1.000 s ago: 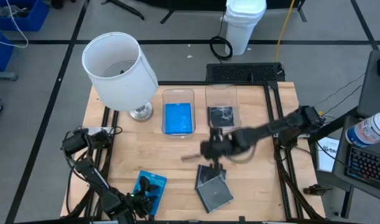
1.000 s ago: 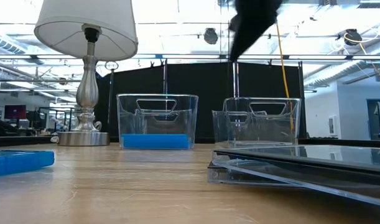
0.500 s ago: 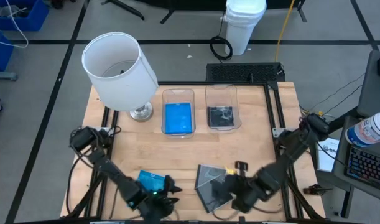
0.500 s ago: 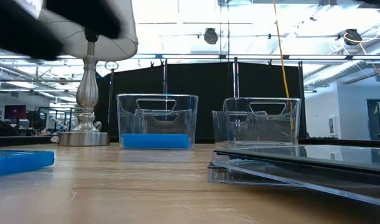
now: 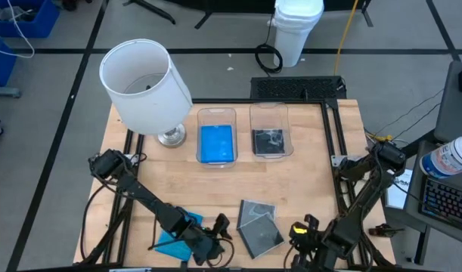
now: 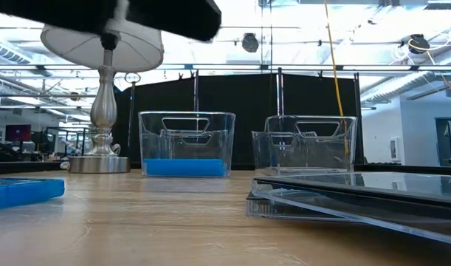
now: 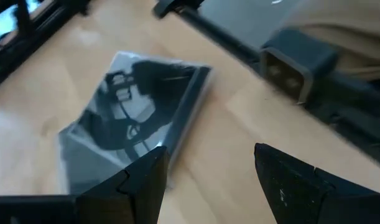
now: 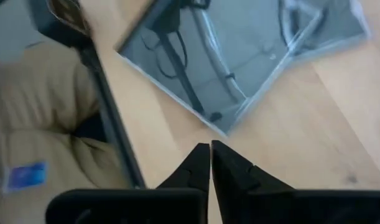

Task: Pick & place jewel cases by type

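Note:
Two clear jewel cases with dark grey insides [image 5: 259, 227] lie stacked askew near the table's near edge, also in the low view [image 6: 358, 201]. A blue jewel case [image 5: 176, 230] lies flat to their left, partly under my left arm. My left gripper [image 5: 215, 240] hovers open between the blue case and the clear stack; its wrist view looks at the clear stack [image 7: 134, 134]. My right gripper [image 5: 302, 234] is shut, just right of the clear stack [image 8: 239, 62], touching nothing. Another blue case lies in the left bin [image 5: 217, 142], a dark one in the right bin [image 5: 270, 140].
A white-shaded lamp [image 5: 146, 87] stands at the table's far left corner, its base [image 6: 100, 164] left of the bins. The two clear bins [image 6: 187, 144] [image 6: 306, 144] stand side by side at the far middle. Bare wood lies between the bins and the near cases.
My right gripper has swung from just in front of the right bin down to the near edge, right of the clear stack. My left gripper has moved along the near edge toward the right, past the blue case, up to the clear stack.

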Robot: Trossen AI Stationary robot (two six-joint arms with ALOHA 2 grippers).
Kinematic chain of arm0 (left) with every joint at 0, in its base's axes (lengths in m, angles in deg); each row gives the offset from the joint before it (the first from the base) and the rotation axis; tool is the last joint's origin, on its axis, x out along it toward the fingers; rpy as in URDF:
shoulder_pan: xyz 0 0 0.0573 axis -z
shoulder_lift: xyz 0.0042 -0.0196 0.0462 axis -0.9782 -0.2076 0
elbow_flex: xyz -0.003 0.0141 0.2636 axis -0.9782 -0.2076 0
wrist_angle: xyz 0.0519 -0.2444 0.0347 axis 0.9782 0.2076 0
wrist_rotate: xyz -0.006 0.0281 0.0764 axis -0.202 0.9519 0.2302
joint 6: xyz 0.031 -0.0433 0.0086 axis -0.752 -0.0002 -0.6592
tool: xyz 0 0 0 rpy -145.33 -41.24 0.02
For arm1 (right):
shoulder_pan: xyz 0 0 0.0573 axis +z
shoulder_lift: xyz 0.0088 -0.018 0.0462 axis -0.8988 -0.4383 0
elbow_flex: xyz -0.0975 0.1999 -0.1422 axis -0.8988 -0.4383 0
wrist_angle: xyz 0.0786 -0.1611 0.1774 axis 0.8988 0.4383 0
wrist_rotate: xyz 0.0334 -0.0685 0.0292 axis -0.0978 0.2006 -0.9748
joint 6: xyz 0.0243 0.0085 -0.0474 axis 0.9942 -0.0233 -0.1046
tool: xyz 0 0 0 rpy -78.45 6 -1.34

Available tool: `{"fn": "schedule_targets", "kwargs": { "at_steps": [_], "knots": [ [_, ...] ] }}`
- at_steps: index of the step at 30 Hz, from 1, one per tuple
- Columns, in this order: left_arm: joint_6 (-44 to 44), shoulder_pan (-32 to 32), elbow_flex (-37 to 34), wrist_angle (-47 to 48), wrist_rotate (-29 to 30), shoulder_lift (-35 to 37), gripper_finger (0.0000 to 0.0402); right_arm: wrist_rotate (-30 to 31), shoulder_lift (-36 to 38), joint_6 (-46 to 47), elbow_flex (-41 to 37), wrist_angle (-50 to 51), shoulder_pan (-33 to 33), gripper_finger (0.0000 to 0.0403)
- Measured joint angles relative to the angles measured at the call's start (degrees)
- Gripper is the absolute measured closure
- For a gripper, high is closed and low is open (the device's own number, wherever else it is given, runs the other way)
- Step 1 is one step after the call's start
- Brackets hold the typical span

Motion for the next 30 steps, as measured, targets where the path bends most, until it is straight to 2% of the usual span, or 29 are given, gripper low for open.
{"fn": "schedule_targets", "kwargs": {
  "at_steps": [4,11,16,19,26,30],
  "knots": [
    [-1.8,-1.0,-0.1,0.0,1.8,0.0,0.0160,1.1,0.1,1.8,-4.3,-8.1,0.2,0.0349],
    [-10.4,-2.1,-0.2,-2.2,2.4,-2.5,0.0160,-2.7,2.6,5.8,-11.7,-14.7,-1.0,0.0258],
    [-14.2,-2.6,-0.2,-4.4,3.4,-4.2,0.0160,2.7,7.5,11.9,-16.3,-16.0,-0.1,0.0209],
    [-15.8,-2.7,-0.2,-4.4,4.4,-5.0,0.0160,2.5,7.7,16.1,-19.8,-20.8,-0.1,0.0195],
    [-19.2,-2.8,-0.2,-6.2,6.1,-5.9,0.0160,2.5,7.6,19.1,-29.1,-40.6,-0.1,0.0192],
    [-20.6,-2.4,-0.2,-6.6,7.3,-6.1,0.0160,-0.1,7.4,22.2,-30.9,-43.0,-0.8,0.0191]
  ]
}}
